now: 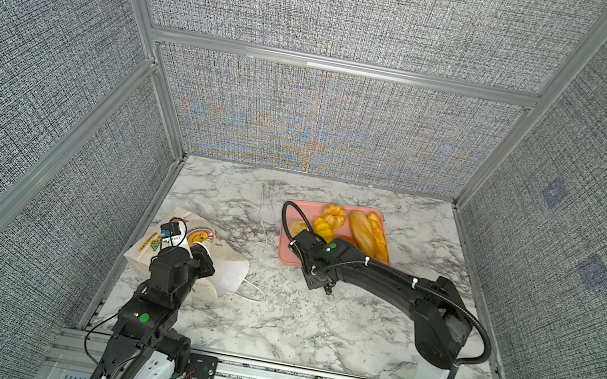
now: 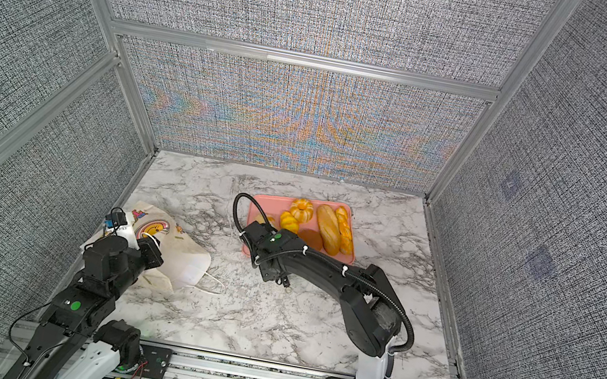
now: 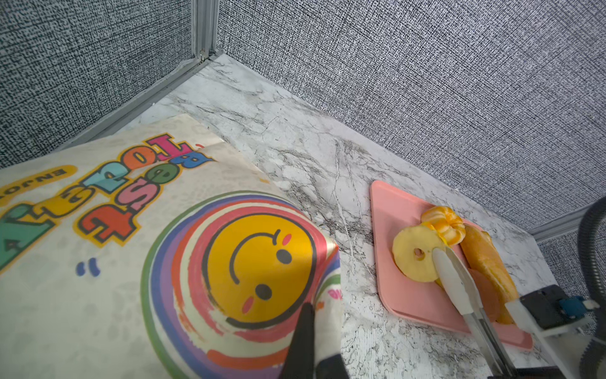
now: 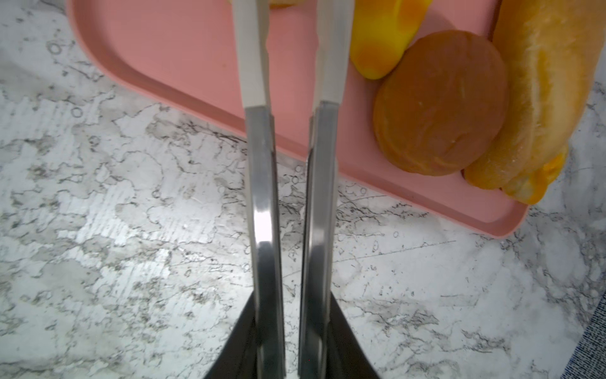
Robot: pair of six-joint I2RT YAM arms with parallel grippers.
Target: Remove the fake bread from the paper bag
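Note:
The cream paper bag (image 1: 224, 269) with a yellow smiley face (image 3: 259, 269) lies on its side at the left, and its inside is hidden. My left gripper (image 3: 316, 347) is shut on a fold of the bag. Fake bread lies on the pink tray (image 1: 288, 255): a pumpkin-shaped bun (image 1: 333, 215), long loaves (image 1: 362, 230), a brown bun (image 4: 439, 101) and a pale ring bun (image 3: 414, 252). My right gripper (image 4: 292, 344) is shut on metal tongs (image 4: 262, 183). Their white tips (image 3: 455, 282) reach over the tray beside the ring bun.
The marble table (image 1: 311, 327) is boxed in by grey fabric walls on three sides. The bag's white cord handle (image 1: 251, 295) trails onto the table. The tongs' tail loop (image 1: 328, 289) sticks out behind my right wrist.

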